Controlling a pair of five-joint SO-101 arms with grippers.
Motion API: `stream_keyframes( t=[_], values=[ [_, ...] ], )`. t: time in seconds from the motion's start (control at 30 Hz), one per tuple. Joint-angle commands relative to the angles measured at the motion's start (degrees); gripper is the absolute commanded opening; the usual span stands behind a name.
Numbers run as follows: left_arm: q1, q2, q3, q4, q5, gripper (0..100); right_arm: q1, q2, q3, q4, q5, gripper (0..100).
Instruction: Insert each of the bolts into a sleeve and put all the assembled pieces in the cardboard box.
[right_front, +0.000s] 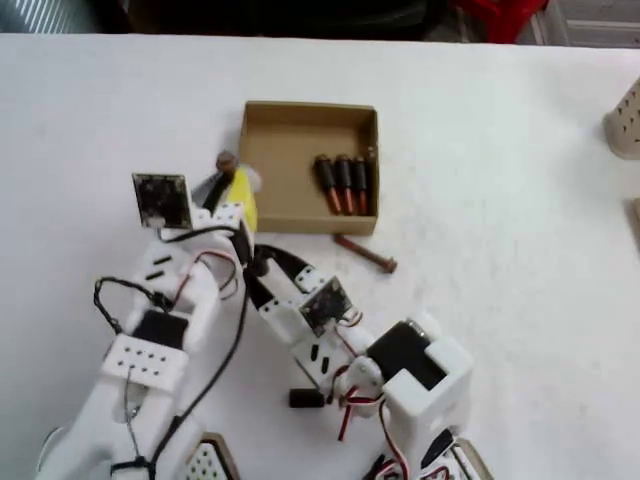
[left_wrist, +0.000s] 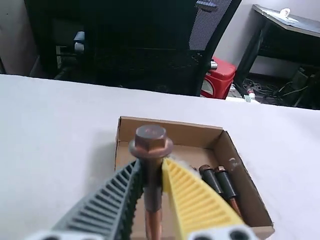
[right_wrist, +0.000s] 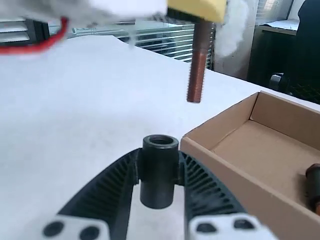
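When I count up, I get three assembled pieces (right_front: 343, 185) lying side by side along one wall of the cardboard box (right_front: 285, 175), each a dark sleeve with a coppery end showing. Outside it I count two bolts and one sleeve for certain.

My left end effector (left_wrist: 150, 167), one ribbed grey finger and one ribbed yellow one, is closed to a narrow gap on the shank of a bolt (left_wrist: 151, 145). That bolt is copper-coloured metal with a hexagonal flanged head, and it is held upright with the head on top, just beside the box's outer wall.

My right end effector (right_wrist: 159, 157), with two ribbed black fingers, is pinched onto a sleeve (right_wrist: 160, 172), a short matt black cylinder standing upright with its bore open at the top. The held bolt's threaded tip hangs clear of it, not touching.

A second bolt (right_front: 366, 253) lies flat on the white counter (right_front: 500, 150) just outside the box's near wall. A small dark piece (right_front: 307, 398), perhaps another sleeve, lies by my right arm.
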Motion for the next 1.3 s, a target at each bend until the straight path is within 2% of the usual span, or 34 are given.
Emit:
stream_keyframes(
  t=[0.0, 0.87, 1.0, 1.27],
  values=[
    [0.40, 3.65, 0.53, -8.00, 0.00, 2, -0.04, -0.22, -1.14, -0.13, 0.44, 1.7],
    [3.03, 5.23, 4.57, -6.59, 0.44, 2, -0.04, -0.31, -0.70, -0.13, 0.44, 1.7],
    [2.59, 4.97, 3.69, -3.96, 0.44, 2, -0.04, -0.40, -0.62, -0.04, 0.44, 1.7],
    [2.07, -8.57, 8.35, -2.73, 0.53, 2, -0.04, -0.40, -0.62, 0.13, 0.44, 1.7]
  ],
)
